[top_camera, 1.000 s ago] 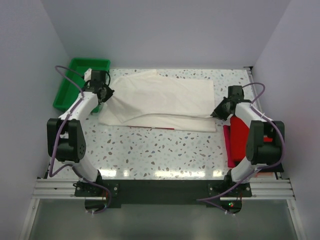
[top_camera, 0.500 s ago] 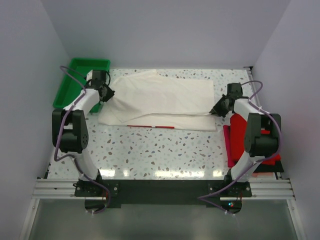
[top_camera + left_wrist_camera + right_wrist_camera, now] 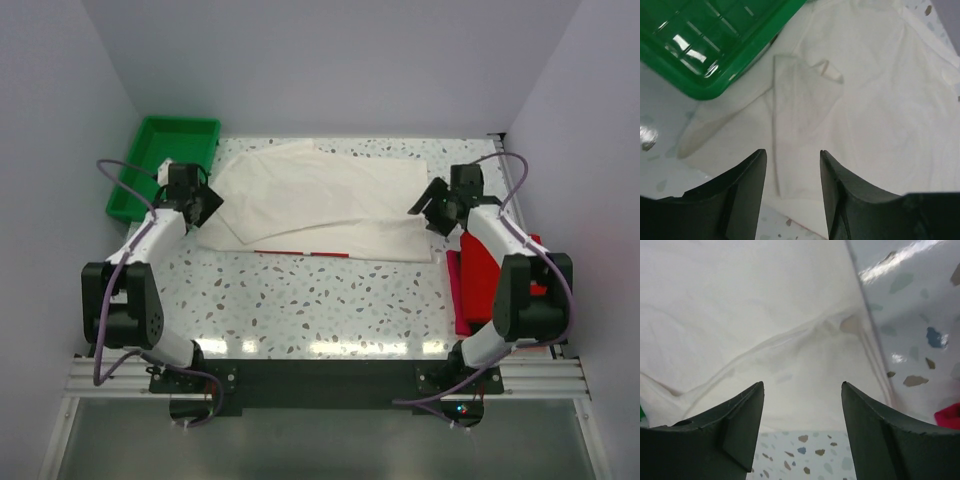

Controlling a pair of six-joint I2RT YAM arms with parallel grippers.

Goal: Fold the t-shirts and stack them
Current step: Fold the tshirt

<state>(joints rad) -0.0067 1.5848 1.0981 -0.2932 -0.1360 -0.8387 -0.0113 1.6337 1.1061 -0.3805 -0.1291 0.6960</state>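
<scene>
A speckled white table (image 3: 320, 300) sits inside pale grey walls, with 2 arms bolted at its near edge. An off-white t-shirt (image 3: 320, 195) lies spread across the far half of the table, folded into a wide band with creases running left to right. A thin red strip (image 3: 300, 254) shows along its near edge. In the left wrist view a folded sleeve flap (image 3: 800, 95) lies flat on its left end.

The left gripper (image 3: 198, 200) hovers at that left end, its fingers (image 3: 742, 187) parted with nothing between them. The right gripper (image 3: 428, 205) hangs at the shirt's right end, its fingers (image 3: 737, 420) also spread wide and empty above the cloth.

Red t-shirts (image 3: 470, 285) lie stacked at the near right, partly under the right arm. A green tray (image 3: 165, 150) stands at the far left corner, just beside the shirt's left end.
</scene>
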